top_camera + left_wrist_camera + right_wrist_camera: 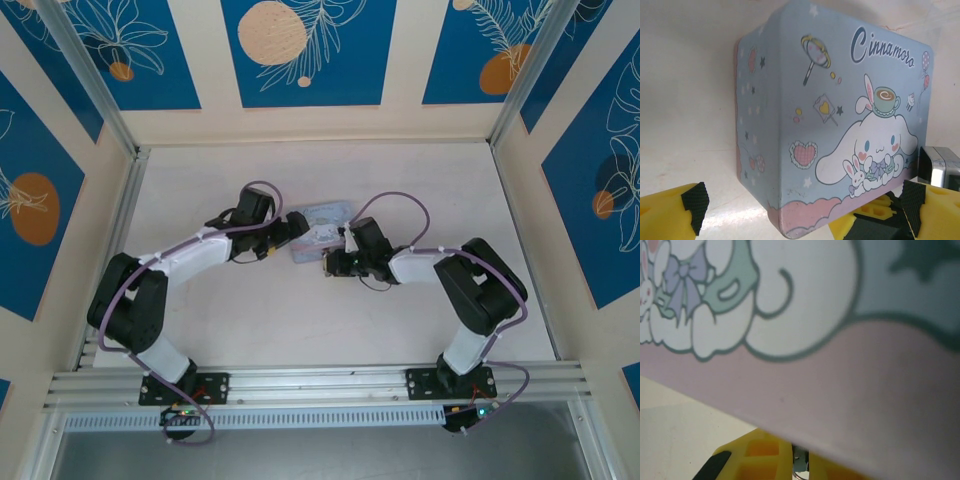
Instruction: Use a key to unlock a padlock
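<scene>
Left wrist: left fingers [670, 212] sitting spread wide, flanking tin [790, 75]; right fingers [755, 460] hovering close under tin, grip unreadable.

A light-blue rectangular tin [840, 125] with a white cartoon dog sits centre; the left gripper's [805, 212] yellow fingertips [662, 217] stand wide apart at seven and five o'clock.

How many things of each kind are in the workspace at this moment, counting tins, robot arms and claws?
Tins: 1, the light-blue tin with the cartoon dog
Robot arms: 2, left arm and right arm
Claws: 2, left claw and right claw, both at the tin
Total: 5
</scene>
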You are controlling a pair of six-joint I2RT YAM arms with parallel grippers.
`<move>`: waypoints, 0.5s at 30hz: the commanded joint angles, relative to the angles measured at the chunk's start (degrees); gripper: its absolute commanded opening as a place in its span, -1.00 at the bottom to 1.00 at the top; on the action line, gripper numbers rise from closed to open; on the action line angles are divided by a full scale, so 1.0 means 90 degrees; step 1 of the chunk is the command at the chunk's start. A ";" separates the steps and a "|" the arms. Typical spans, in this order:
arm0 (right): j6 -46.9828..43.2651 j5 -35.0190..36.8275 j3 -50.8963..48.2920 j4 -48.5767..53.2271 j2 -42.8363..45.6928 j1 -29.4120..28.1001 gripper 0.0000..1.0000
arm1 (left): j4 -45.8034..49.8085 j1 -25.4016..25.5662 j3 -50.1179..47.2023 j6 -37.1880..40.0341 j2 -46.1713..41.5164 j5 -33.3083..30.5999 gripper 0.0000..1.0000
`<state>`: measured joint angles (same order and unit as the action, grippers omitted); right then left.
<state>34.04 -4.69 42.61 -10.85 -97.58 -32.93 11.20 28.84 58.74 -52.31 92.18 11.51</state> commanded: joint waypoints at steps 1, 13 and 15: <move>0.0087 0.0008 -0.0227 0.0467 0.0165 0.0168 -1.00 | 0.0309 -0.0070 0.0239 0.0298 -0.0018 -0.0239 1.00; 0.0639 -0.0562 -0.0580 0.0145 0.0334 0.0595 -1.00 | 0.1133 0.0451 0.0825 0.1176 0.0283 -0.1334 1.00; 0.0741 -0.0635 -0.0649 0.0060 0.0334 0.0648 -1.00 | 0.1188 0.0585 0.0829 0.1265 0.0351 -0.1571 1.00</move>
<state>36.45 -9.06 39.13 -12.73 -94.96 -28.47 18.15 32.49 64.79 -44.16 93.84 2.24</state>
